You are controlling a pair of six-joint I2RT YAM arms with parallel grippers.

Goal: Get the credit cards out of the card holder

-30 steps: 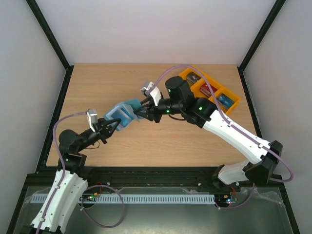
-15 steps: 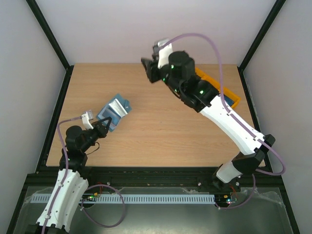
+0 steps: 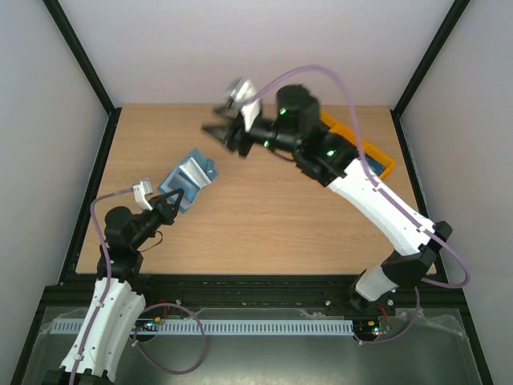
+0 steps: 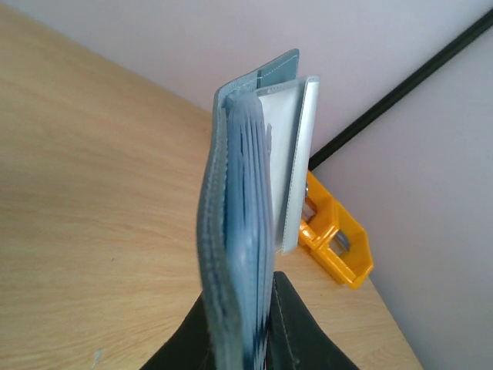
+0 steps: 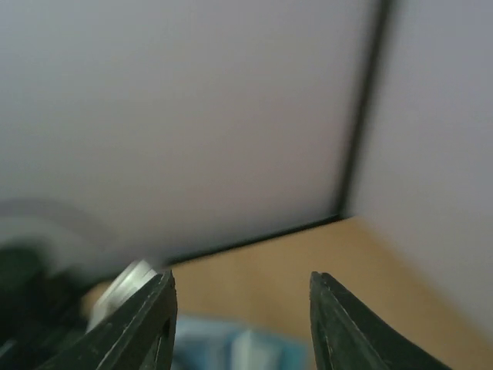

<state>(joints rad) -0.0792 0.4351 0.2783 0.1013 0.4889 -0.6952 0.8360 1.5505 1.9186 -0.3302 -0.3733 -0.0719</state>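
One overview, two wrist close-ups.
Top looks down from behind the arm bases over the counter (image 3: 264, 216); left wrist hugs the card holder (image 4: 235, 254), facing the orange tray (image 4: 350, 258) it shares with top; right wrist, blurred, faces a wall corner.

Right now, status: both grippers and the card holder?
Left gripper shut on card holder, held on edge, partly open. Right gripper open, empty, raised near the far edge. Nothing between them; orange tray partly behind right arm.
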